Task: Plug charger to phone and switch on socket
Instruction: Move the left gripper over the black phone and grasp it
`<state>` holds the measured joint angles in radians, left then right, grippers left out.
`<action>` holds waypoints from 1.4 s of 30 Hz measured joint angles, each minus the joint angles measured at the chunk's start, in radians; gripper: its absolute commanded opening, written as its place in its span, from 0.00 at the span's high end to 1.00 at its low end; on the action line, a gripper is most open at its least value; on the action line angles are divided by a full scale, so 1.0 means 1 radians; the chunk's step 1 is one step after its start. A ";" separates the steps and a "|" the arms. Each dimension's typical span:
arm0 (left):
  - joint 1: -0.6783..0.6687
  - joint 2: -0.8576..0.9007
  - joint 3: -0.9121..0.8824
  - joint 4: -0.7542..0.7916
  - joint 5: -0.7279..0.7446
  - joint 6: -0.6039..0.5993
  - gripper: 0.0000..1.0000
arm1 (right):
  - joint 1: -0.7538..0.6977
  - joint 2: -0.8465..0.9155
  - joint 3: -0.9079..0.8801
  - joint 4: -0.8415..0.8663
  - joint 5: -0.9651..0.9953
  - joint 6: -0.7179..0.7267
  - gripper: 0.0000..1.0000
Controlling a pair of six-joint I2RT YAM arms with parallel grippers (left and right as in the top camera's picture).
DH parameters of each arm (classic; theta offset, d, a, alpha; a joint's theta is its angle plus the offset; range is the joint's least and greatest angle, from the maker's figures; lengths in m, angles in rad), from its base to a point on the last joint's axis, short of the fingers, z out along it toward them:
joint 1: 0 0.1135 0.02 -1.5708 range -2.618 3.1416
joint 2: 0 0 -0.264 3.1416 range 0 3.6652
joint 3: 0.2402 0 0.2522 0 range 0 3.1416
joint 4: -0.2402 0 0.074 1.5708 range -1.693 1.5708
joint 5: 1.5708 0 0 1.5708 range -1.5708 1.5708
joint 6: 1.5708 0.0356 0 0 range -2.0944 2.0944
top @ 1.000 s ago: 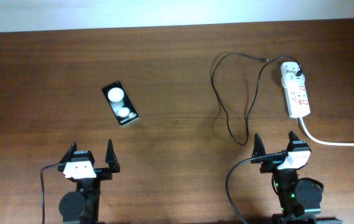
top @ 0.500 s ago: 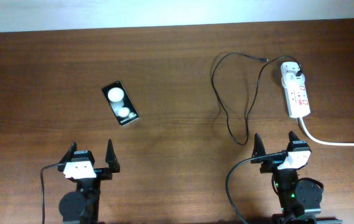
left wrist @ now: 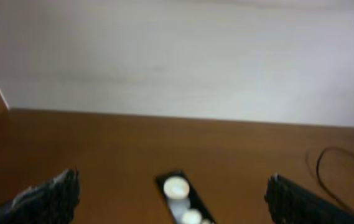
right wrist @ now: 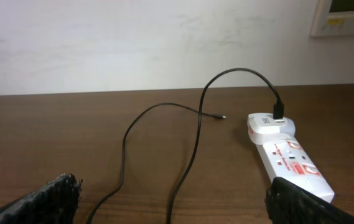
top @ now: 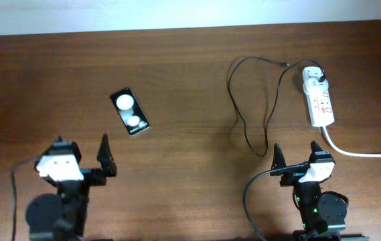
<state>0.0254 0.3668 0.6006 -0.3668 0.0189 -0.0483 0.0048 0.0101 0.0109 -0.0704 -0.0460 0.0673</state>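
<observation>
On wood-grain table (top: 177, 67) | glossy flat phone (top: 130, 112) | thin black looped charger (top: 230, 84) | left tool (top: 81, 142), right tool (top: 296, 148) spread

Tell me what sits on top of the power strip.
A white adapter sits plugged into the far end of the power strip, a thin black cable rising from it. The outlet under it is covered; switch positions are too small to read.

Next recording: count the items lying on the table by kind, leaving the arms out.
Flat glossy black smartphone: 1
Thin black charger cable with white adapter: 1
Elongated white power strip with red marks: 1
Total: 3
</observation>
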 measured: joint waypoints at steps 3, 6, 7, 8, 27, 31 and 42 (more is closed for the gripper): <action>0.000 0.208 0.204 -0.162 0.014 -0.008 0.01 | 0.000 0.001 0.000 0.000 0.000 0.000 0.01; 0.000 0.462 0.478 -0.398 0.057 -0.023 0.01 | 0.000 0.000 0.000 0.000 0.000 0.000 0.02; 0.000 0.520 0.546 -0.446 0.105 -0.024 0.01 | 0.000 0.000 0.000 0.000 0.000 0.000 0.01; 0.000 0.562 0.583 -0.466 0.168 -0.024 0.01 | 0.000 0.000 0.000 0.000 0.000 0.000 0.02; -0.177 1.307 1.036 -0.637 -0.105 -0.433 0.01 | 0.000 0.000 0.000 0.000 0.000 0.000 0.01; -0.177 1.463 1.075 -0.625 -0.146 -0.505 0.01 | 0.000 0.000 0.000 0.000 0.000 0.000 0.01; -0.158 1.654 1.081 -0.580 -0.166 -0.575 0.01 | 0.000 0.000 0.000 0.000 0.000 0.000 0.01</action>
<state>-0.1326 2.0205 1.6814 -0.9470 -0.1471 -0.6228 0.0048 0.0101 0.0109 -0.0704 -0.0460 0.0673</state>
